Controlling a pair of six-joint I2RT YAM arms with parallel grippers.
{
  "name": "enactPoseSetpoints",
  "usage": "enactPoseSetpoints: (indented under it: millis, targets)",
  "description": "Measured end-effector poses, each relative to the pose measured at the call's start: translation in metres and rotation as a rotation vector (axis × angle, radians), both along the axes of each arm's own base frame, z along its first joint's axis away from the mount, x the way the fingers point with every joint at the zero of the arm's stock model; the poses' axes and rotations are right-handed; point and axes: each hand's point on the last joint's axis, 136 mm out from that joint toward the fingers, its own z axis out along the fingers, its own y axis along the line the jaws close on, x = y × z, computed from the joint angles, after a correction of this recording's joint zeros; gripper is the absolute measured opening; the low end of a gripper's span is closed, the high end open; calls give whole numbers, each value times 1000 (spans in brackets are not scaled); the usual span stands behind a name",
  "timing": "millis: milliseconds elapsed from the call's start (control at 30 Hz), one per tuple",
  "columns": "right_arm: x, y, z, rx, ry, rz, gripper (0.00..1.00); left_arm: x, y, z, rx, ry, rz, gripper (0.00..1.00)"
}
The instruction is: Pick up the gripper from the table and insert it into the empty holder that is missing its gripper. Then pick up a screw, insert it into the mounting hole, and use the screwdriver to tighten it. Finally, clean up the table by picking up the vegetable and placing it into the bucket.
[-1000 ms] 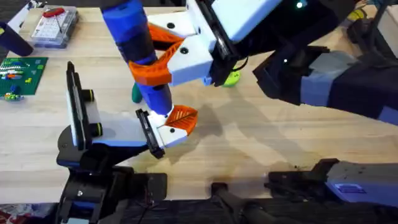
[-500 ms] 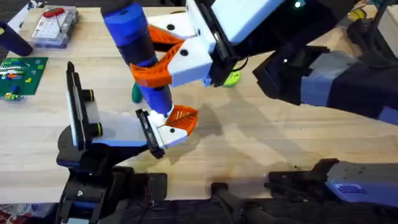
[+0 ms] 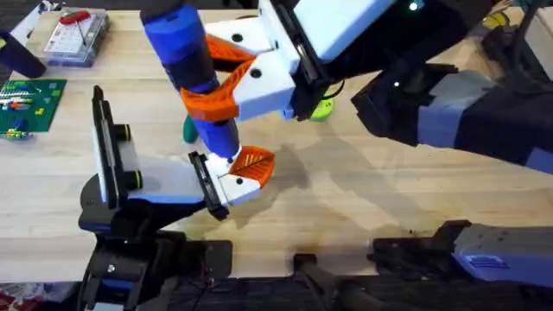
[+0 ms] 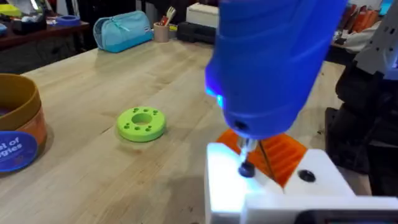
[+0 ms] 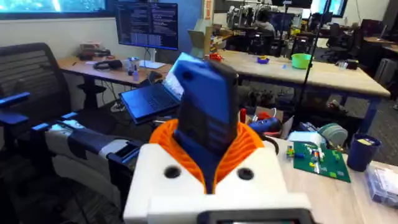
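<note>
Your right gripper (image 3: 226,82), white w/ orange ribbed pads, is clenched on the bright blue, thick pen-shaped screwdriver (image 3: 192,73), held near-upright over the table's left-centre. Its thin metal bit (image 4: 246,155) meets a dark screw (image 4: 247,169) on the white gripper part w/ orange pad (image 3: 243,175) sitting in the left arm's holder. Left gripper: closed. The light wooden table (image 3: 363,199) carries a lime green round disc w/ holes (image 4: 141,123) and, at left, the orange-brown bucket w/ blue label band (image 4: 17,142). Desks, monitors and chairs sit in the room behind.
</note>
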Motion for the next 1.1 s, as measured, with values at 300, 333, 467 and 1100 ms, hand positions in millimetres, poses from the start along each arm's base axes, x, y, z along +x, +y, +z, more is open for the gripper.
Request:
enactPoseSetpoints:
  millis: [300, 333, 467, 1100]
  targets:
    - [-4, 2, 0, 0, 0, 10, 26, 0, 0, 0, 0, 0, 0, 17]
    - [-4, 2, 0, 0, 0, 10, 26, 0, 0, 0, 0, 0, 0, 17]
    - [-4, 2, 0, -1, 1, 10, 26, 0, 0, 0, 0, 0, 0, 17]
    - [-2, 3, -3, -15, 12, 9, 26, 0, 0, 0, 0, 0, 0, 17]
